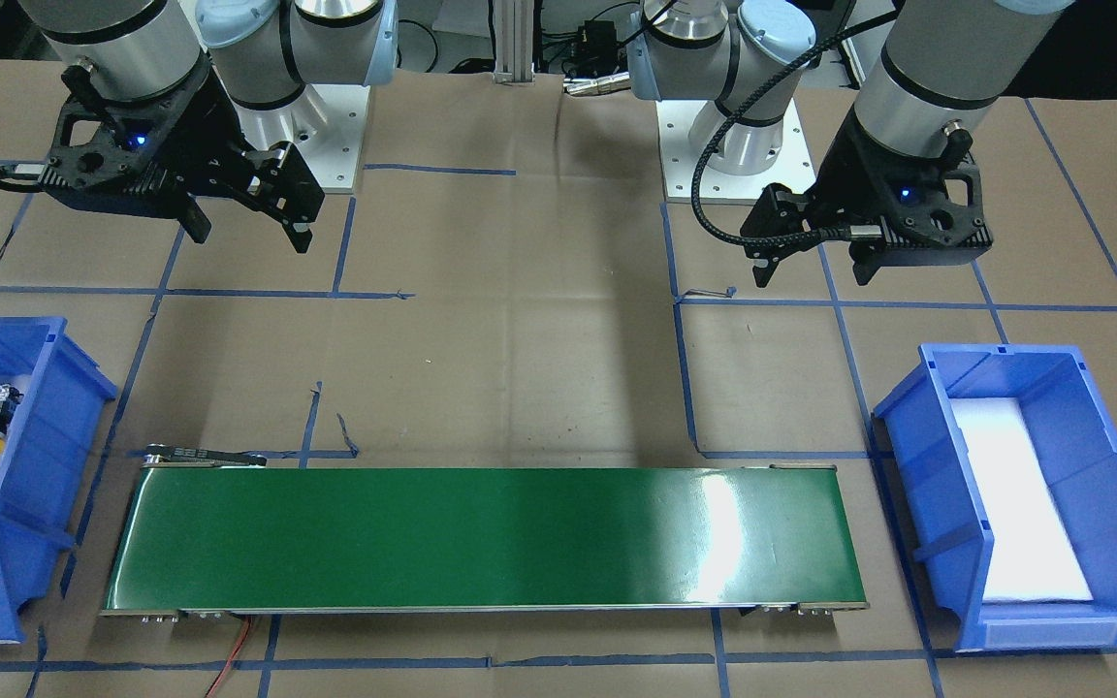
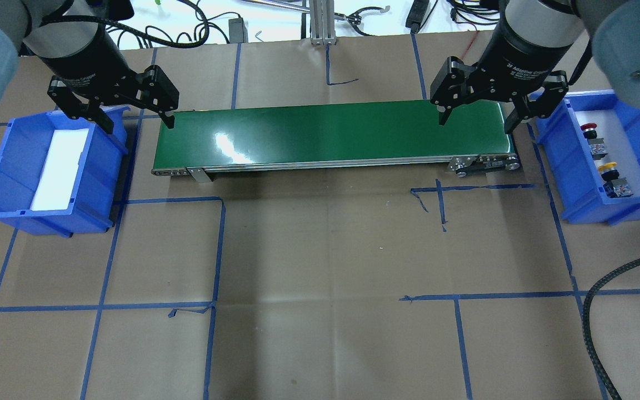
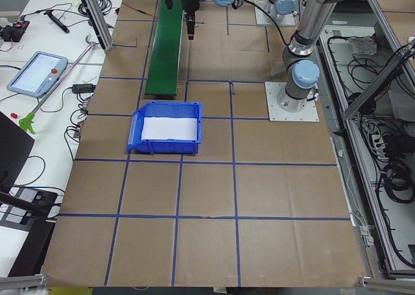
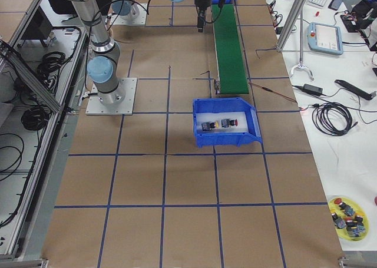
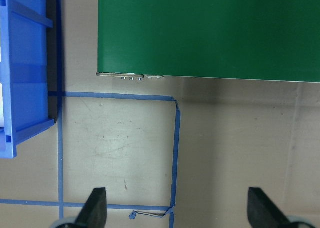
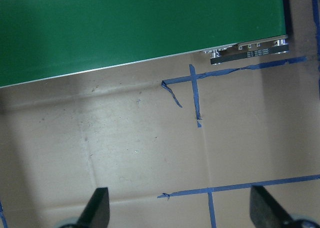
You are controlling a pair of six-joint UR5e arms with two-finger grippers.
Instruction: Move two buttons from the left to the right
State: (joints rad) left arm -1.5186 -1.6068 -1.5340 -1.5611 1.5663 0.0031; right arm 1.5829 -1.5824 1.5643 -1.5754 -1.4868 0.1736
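Lying in a blue bin (image 2: 581,208) just off the right end of the green conveyor belt (image 2: 331,133), the two buttons are seen side by side on a white liner. The red-capped button (image 2: 593,138) is placed farther from the robot and the yellow-capped button (image 2: 613,178) nearer to it. They are apart from each other, and neither is touched by any fingers.

The right gripper (image 2: 475,125) is held in the air near the belt's right end, on the robot's side of the belt and clear of the bin. Its fingers (image 6: 97,208) are spread wide with nothing between them. In its wrist view, bare tabletop (image 2: 325,250) and blue tape lines are seen beneath, with the belt's edge beyond.

The left gripper (image 2: 140,126) is held likewise near the belt's left end, also on the robot's side. Its fingers (image 5: 97,208) are parted and nothing is gripped.

A second blue bin (image 2: 9,178) is set just off the belt's left end, and only a white liner is seen in it. Brown paper marked with blue tape covers the tabletop around the belt.
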